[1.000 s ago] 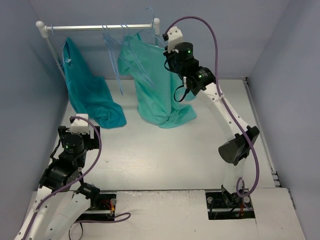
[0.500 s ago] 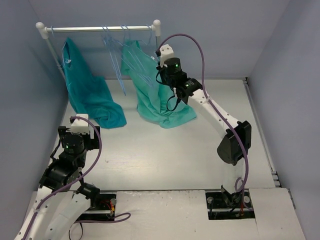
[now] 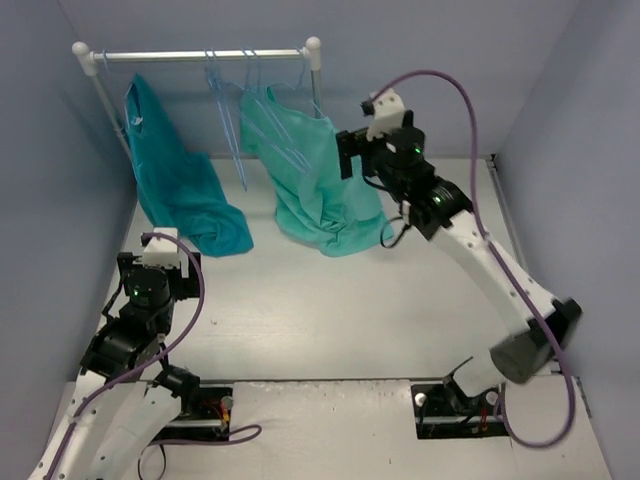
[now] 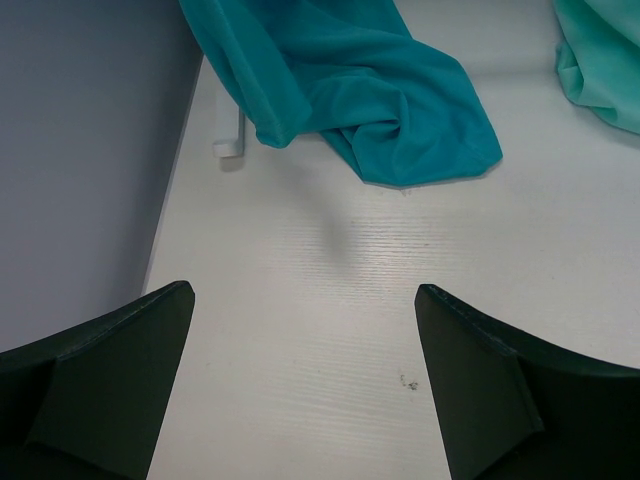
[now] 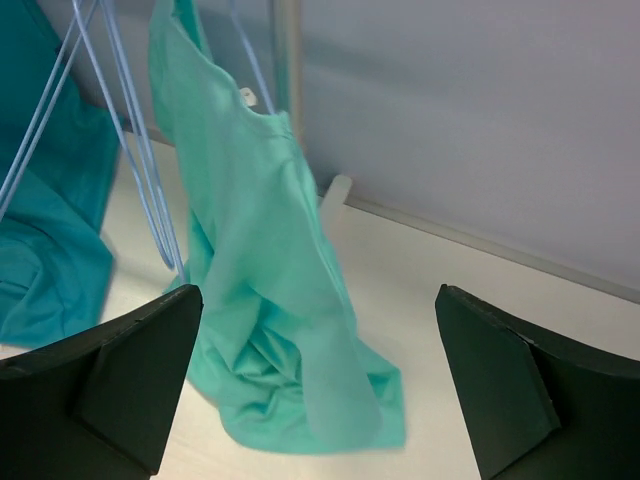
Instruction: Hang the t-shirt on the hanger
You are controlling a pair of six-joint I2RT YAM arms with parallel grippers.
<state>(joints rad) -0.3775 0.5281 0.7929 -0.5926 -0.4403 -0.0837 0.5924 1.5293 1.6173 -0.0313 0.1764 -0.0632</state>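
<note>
The mint-teal t-shirt (image 3: 318,185) hangs below the rail among thin pale-blue hangers (image 3: 280,150). Its lower end is bunched on the table. In the right wrist view the t-shirt (image 5: 260,270) shows a white tag at its neck, with hanger wires (image 5: 140,170) to its left and one wire rising from the neck. My right gripper (image 3: 347,155) (image 5: 318,295) is open just right of the shirt, apart from it and holding nothing. My left gripper (image 3: 157,262) (image 4: 305,290) is open over bare table at the near left.
A darker turquoise garment (image 3: 175,190) (image 4: 370,90) hangs at the left end of the white-and-metal rail (image 3: 200,55) and pools on the table. The rail's foot (image 4: 228,140) stands by the left wall. Its right post (image 5: 288,50) stands behind the shirt. Walls enclose three sides.
My right gripper has opened, let go at the shirt's top and drawn back to the right. The t-shirt now hangs on its own. The left arm has not moved.
</note>
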